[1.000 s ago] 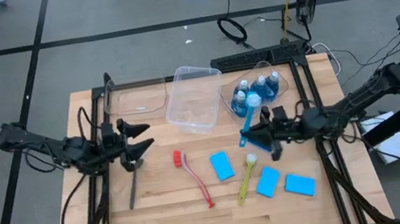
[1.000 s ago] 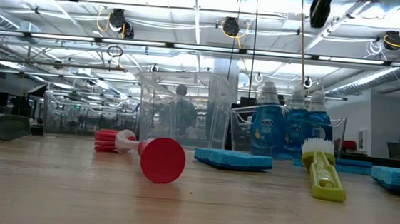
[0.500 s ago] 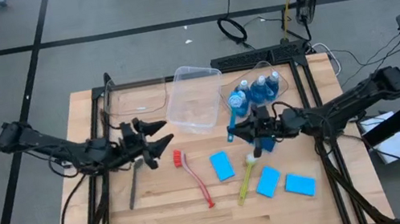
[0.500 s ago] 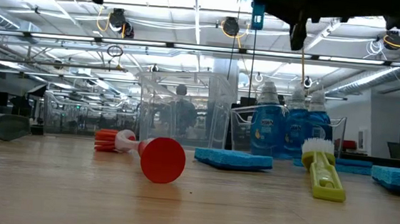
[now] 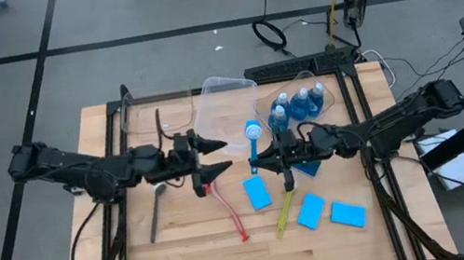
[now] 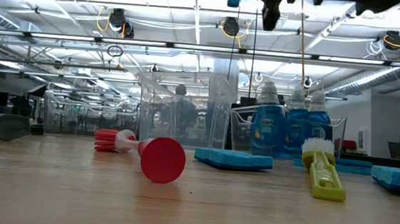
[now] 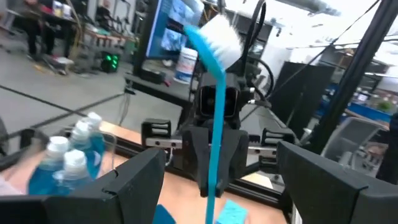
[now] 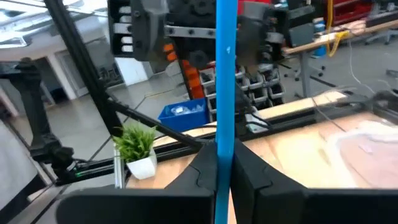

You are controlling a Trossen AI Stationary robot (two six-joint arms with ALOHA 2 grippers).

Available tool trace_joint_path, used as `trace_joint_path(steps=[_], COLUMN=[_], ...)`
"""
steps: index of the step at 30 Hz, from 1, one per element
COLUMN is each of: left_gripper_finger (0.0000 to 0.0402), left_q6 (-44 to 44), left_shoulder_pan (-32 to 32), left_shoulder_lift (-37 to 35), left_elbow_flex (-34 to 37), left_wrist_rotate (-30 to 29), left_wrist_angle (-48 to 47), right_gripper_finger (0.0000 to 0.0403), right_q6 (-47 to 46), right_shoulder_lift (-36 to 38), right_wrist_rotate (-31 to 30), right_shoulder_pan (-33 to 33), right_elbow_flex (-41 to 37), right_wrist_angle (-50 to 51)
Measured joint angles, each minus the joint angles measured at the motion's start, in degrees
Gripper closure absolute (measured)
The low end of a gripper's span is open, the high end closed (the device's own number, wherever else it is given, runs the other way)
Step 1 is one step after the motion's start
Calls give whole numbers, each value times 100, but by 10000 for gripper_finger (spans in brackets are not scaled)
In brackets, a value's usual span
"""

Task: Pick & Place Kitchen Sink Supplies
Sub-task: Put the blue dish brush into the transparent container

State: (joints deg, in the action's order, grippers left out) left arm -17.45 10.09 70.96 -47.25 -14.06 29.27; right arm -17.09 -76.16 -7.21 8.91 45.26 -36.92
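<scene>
R tool (image 5: 266, 154) is clamped on the slim blue long-handled brush (image 5: 254, 148), held up off the wooden desk (image 5: 195, 249) w/ its white bristle head nearest the clear plastic bin (image 5: 222, 113), just beside the bin's near corner. L tool (image 5: 220, 154) hangs w/ fingers apart, empty, facing the blue brush from the other side, close to it but not touching. Rel. to that same bin: red-handled brush (image 5: 223, 206) lies flat on desk just in front; grey brush (image 5: 158, 211) in front, off toward the L arm; yellow brush (image 5: 285, 208) and flat blue rectangular sponges (image 5: 258, 193) in front, toward the R arm; clear bottles of blue liquid (image 5: 296, 107) stand just beside it in a 2nd clear bin.
</scene>
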Motion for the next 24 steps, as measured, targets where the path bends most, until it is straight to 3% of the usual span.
trace_joint_path(steps=[7,24], left_gripper_finger=[96,96], left_q6=[-308,-213], left_shoulder_pan=[-144,-298], left_shoulder_lift=[508,1235], left_elbow_flex=[-374,-951], left_wrist_rotate=[559,509], left_wrist_angle=[-44,-89], right_gripper_finger=[395,395], right_q6=[38,-128], right_shoulder_lift=[-184,-180], right_wrist_rotate=[36,454], right_shoulder_pan=[1,17], right_elbow_flex=[186,183], right_wrist_angle=[49,5])
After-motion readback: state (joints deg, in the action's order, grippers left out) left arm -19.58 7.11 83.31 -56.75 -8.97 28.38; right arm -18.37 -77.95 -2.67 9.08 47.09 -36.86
